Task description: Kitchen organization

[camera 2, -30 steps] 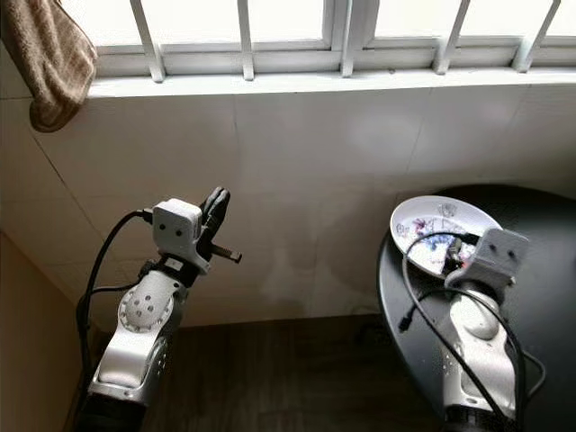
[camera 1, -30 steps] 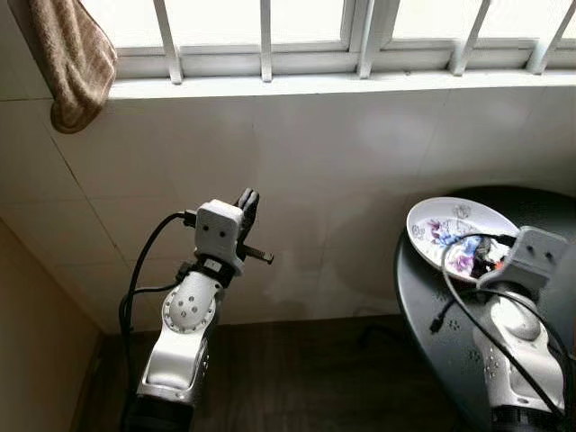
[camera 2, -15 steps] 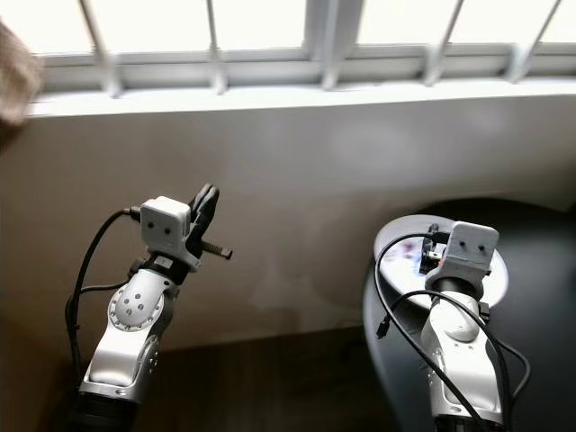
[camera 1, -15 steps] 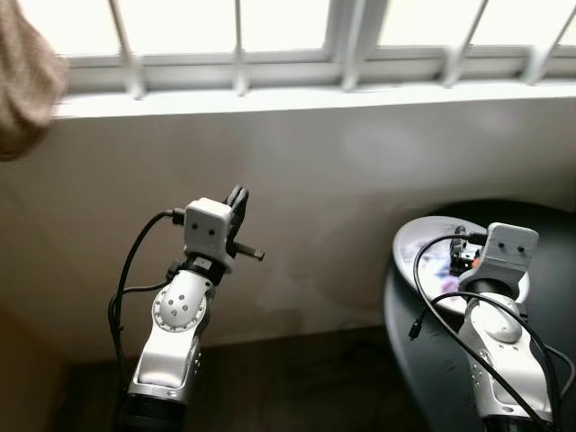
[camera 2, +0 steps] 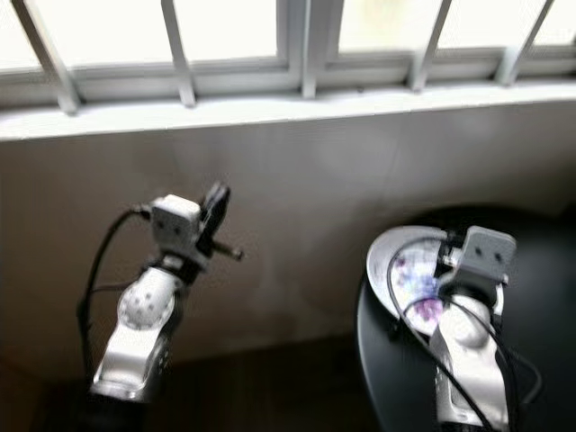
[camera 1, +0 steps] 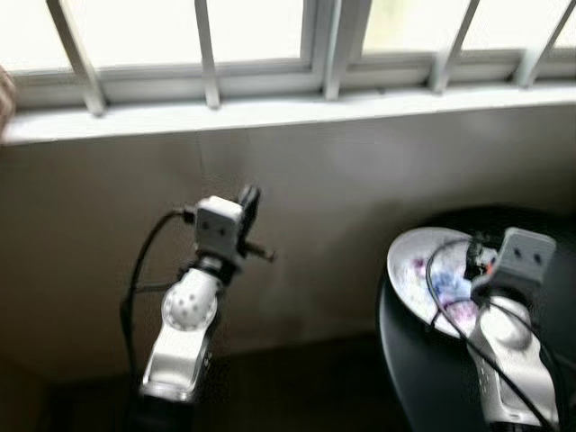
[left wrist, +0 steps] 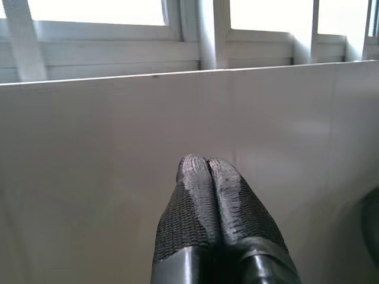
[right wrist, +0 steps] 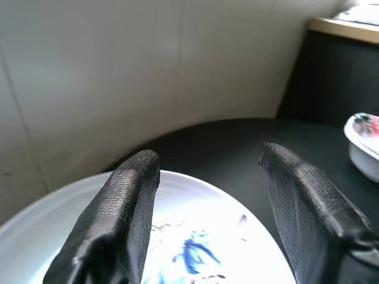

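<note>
While the left gripper [left wrist: 207,163] is pressed shut, the right gripper [right wrist: 207,177] spreads wide above the floral plate [camera 1: 416,281].

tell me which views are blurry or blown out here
Left and right eye views: soft with motion blur, window overexposed. Left wrist view: sharp on the shut left end effector, panes blown white. Right wrist view: fairly sharp, plate glaring bright between the open right end effector fingers.

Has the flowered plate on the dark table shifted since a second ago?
No. The plate sits at the black table's left edge as before; the window bars slid sideways too, so the camera moved.
</note>
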Robot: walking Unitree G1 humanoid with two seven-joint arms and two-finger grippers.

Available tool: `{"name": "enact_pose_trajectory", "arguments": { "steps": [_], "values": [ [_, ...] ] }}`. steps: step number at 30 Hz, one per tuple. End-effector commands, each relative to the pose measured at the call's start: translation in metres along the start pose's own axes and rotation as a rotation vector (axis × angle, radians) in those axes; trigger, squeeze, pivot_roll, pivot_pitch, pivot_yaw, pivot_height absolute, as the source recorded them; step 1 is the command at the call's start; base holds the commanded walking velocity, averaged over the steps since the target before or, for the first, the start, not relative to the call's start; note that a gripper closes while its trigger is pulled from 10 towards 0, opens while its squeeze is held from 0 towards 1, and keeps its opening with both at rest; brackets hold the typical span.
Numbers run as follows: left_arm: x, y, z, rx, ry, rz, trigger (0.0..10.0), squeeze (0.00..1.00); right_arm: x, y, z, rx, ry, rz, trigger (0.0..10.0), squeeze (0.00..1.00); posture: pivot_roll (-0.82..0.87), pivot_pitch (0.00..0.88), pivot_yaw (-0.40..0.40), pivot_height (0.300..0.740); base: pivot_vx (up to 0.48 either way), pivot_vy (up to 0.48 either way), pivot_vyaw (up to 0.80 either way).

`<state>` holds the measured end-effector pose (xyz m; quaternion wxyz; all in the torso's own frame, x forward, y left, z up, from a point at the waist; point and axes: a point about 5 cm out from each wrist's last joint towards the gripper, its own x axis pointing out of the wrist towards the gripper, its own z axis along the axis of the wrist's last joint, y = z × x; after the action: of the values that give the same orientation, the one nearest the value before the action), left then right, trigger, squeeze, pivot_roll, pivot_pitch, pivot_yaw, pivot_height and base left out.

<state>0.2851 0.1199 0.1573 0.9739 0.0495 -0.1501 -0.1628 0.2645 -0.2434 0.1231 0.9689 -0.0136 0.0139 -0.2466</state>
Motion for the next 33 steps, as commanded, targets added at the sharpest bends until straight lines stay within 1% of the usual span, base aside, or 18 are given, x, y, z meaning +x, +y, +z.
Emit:
{"name": "enact_pose_trajectory", "arguments": {
  "steps": [1,3,5,6,13,14,18,21,22,24,25,30,32,33],
  "values": [
    [0.000,-0.001,0.001,0.003,-0.002,-0.009,10.0,0.00,0.001,-0.001,0.000,0.005,0.012,-0.011,10.0,0.00,0.11,0.000,-0.050,0.740,0.000,0.000,0.00],
    [0.000,-0.001,0.001,0.004,-0.001,-0.009,10.0,0.00,0.002,-0.003,-0.002,0.035,0.039,-0.019,10.0,0.00,0.11,0.000,-0.050,0.740,0.000,0.000,-0.59],
    [0.001,0.000,0.001,0.005,-0.001,-0.008,10.0,0.00,0.003,-0.006,-0.006,0.096,0.071,-0.034,10.0,0.00,0.11,0.000,-0.051,0.740,0.000,0.000,-0.80],
    [0.001,0.000,0.001,0.005,-0.001,-0.008,10.0,0.00,0.004,-0.007,-0.007,0.109,0.085,-0.040,10.0,0.00,0.11,0.000,-0.051,0.740,0.000,0.000,-0.80],
    [0.001,0.000,0.001,0.007,0.000,-0.007,10.0,0.00,0.005,-0.013,-0.013,0.150,0.136,-0.071,10.0,0.00,0.11,0.000,-0.051,0.740,0.000,0.000,-0.75],
    [0.001,0.000,0.001,0.007,0.000,-0.007,10.0,0.00,0.005,-0.015,-0.016,0.175,0.162,-0.089,10.0,0.00,0.11,0.000,-0.051,0.740,0.000,0.000,-0.80],
    [0.001,-0.001,0.000,0.007,0.003,-0.008,10.0,0.00,0.006,-0.015,-0.019,0.196,0.190,-0.087,10.0,0.00,0.11,0.000,-0.051,0.740,0.000,0.000,-0.80],
    [0.001,-0.001,0.000,0.008,0.005,-0.009,10.0,0.00,0.005,-0.007,-0.024,0.214,0.240,-0.037,10.0,0.00,0.11,0.000,-0.051,0.740,0.000,0.000,0.00],
    [0.001,-0.001,0.000,0.008,0.005,-0.009,10.0,0.00,0.005,-0.007,-0.024,0.214,0.240,-0.037,10.0,0.00,0.11,0.000,-0.051,0.740,0.000,0.000,0.00],
    [0.001,-0.001,-0.001,0.010,0.007,-0.010,10.0,0.00,0.004,-0.001,-0.028,0.245,0.288,-0.021,10.0,0.00,0.11,0.000,-0.051,0.740,0.000,0.000,0.00],
    [0.001,-0.001,-0.001,0.010,0.007,-0.010,10.0,0.00,0.004,-0.001,-0.028,0.245,0.288,-0.021,10.0,0.00,0.11,0.000,-0.051,0.740,0.000,0.000,0.00],
    [0.001,0.000,-0.001,0.015,0.008,-0.007,10.0,0.00,0.006,-0.009,-0.034,0.308,0.347,-0.097,10.0,0.00,0.11,0.000,-0.054,0.740,0.000,0.000,0.00],
    [0.001,0.000,-0.001,0.016,0.008,-0.008,10.0,0.00,0.006,-0.015,-0.035,0.306,0.358,-0.145,10.0,0.00,0.11,0.000,-0.054,0.740,0.000,0.000,0.00],
    [0.001,0.000,-0.001,0.017,0.009,-0.007,10.0,0.00,0.006,-0.019,-0.034,0.297,0.346,-0.172,10.0,0.00,0.11,0.000,-0.054,0.740,0.000,0.000,0.00]
  ]
}}
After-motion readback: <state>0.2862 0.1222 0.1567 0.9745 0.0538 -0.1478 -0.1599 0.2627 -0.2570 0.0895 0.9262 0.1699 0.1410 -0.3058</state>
